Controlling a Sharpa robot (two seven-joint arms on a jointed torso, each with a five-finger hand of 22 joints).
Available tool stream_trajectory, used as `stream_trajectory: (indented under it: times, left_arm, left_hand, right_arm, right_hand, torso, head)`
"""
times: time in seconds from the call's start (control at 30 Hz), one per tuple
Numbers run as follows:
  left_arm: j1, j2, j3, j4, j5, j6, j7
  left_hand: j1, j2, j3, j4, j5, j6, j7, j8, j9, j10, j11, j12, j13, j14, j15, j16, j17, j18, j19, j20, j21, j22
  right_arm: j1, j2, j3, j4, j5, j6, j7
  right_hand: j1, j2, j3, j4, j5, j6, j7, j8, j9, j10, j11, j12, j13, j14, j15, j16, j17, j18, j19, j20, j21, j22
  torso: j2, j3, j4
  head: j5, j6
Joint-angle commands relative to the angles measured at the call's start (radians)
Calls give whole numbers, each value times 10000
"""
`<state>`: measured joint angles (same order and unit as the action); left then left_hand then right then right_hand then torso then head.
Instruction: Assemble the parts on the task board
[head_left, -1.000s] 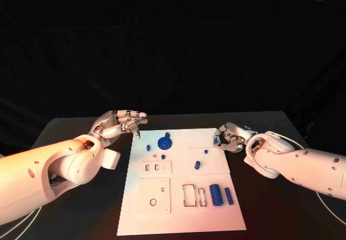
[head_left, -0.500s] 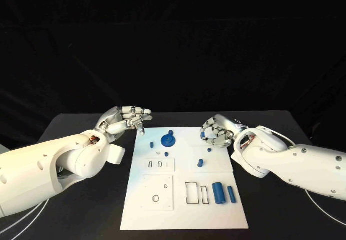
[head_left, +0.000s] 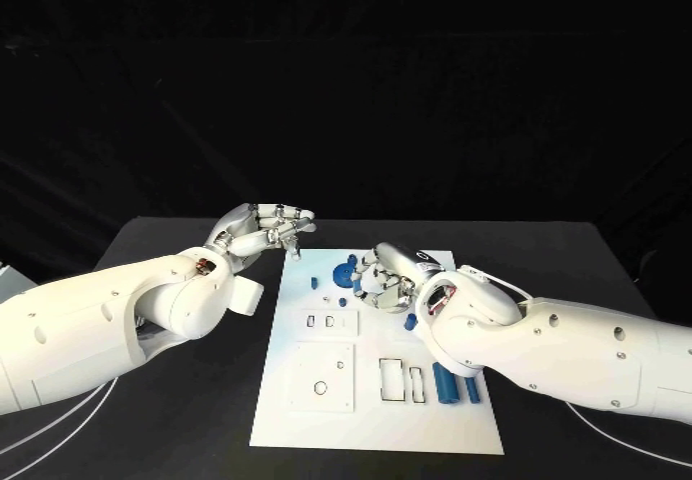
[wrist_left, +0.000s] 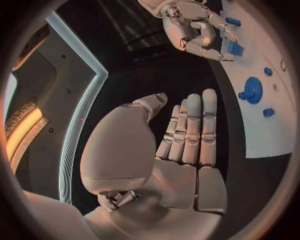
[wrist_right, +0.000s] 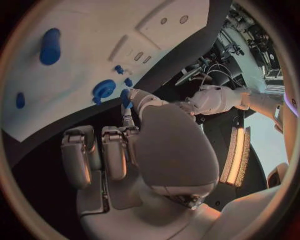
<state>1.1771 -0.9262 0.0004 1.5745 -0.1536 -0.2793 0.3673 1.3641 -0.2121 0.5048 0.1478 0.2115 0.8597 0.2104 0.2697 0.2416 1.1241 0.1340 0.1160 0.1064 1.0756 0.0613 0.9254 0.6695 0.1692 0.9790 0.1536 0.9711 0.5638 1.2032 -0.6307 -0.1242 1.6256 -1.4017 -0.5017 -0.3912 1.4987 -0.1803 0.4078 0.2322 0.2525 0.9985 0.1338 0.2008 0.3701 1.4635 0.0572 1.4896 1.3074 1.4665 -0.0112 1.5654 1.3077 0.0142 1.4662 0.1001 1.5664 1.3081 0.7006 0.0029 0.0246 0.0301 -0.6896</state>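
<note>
The white task board (head_left: 375, 420) lies in the middle of the black table. My right hand (head_left: 387, 272) hovers over its far end and pinches a small blue part (wrist_left: 233, 48) at its fingertips; the same blue part (wrist_right: 125, 96) shows at the thumb tip. Just beside that hand a blue disc with a knob (head_left: 343, 272) stands in the board. Two blue cylinders (head_left: 444, 380) lie at the board's right side, with small blue pegs (head_left: 410, 322) further up. My left hand (head_left: 267, 228) is raised off the board's far left corner, fingers partly curled and holding nothing.
The board carries a square inset plate (head_left: 320, 378), a smaller plate with two slots (head_left: 329, 322) and outlined rectangular recesses (head_left: 397, 380). White cables (head_left: 43, 440) trail over the table's near corners. Bare black table (head_left: 173, 400) lies on either side of the board.
My right hand has swung in from the board's right edge to above its far end, still pinching the blue part. The left hand has stayed by the far left corner.
</note>
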Motion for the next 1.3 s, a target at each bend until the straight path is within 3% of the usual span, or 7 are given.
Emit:
stream_trajectory:
  times: [0.03,0.17,0.5,0.63,1.3]
  left_arm:
    - [12,39,8,-3,-95,-59,-40]
    - [13,59,8,-17,-97,-82,-51]
    - [15,62,8,-4,-97,-101,-53]
    - [15,70,8,2,-98,-95,-53]
    - [14,120,7,-56,-96,-33,-67]
  left_hand:
    - [-61,11,7,47,-22,-46,-42,47,17,-2,2,66,12,-41,-20,47,-17,155,-68,0,61,13]
    - [-52,22,16,40,-17,-38,-46,53,21,8,-4,73,16,-37,-25,52,-19,157,-70,-2,68,15]
    - [-96,15,-1,60,-22,-29,-45,61,30,20,-3,83,23,-30,-28,64,-26,157,-77,-5,85,21]
    - [-96,15,-1,60,-22,-29,-45,61,30,20,-3,83,23,-30,-28,64,-26,157,-77,-5,85,21]
    - [-104,15,-3,64,-22,-29,-47,62,32,21,-4,85,24,-29,-28,66,-28,157,-79,-5,89,22]
  right_arm:
    - [-118,248,-24,-87,-714,92,-587]
    - [-289,592,-62,-250,-875,266,-719]
    - [-611,1028,-122,-550,-1011,612,-958]
    - [-703,1083,-131,-595,-1026,713,-1061]
    - [-882,1227,-136,-698,-1220,699,-1258]
  right_hand:
    - [-46,95,83,-4,-89,82,-14,71,24,465,-75,-18,1956,1041,-69,52,2625,-142,1046,-99,44,2627]
    - [-46,95,83,-4,-89,82,-14,71,24,465,-75,-18,1956,1041,-69,52,2625,-142,1046,-99,44,2627]
    - [-125,50,129,-12,-130,90,-14,82,32,467,-72,-19,1957,1038,-70,46,2613,-142,1046,-102,44,2627]
    - [-178,36,160,-10,-121,93,-17,87,35,471,-73,-17,1959,1037,-71,44,2607,-142,1046,-104,44,2627]
    - [-430,-106,225,-6,-108,88,-23,106,51,477,-79,-19,1962,1038,-77,46,2611,-142,1046,-112,44,2627]
  torso:
    - [-6,-18,15]
    - [2,-7,8]
    - [21,1,6]
    - [21,-1,18]
    - [10,-6,16]
  head:
    - [111,-47]
    - [201,-98]
    - [273,-204]
    - [204,-268]
    - [250,-338]
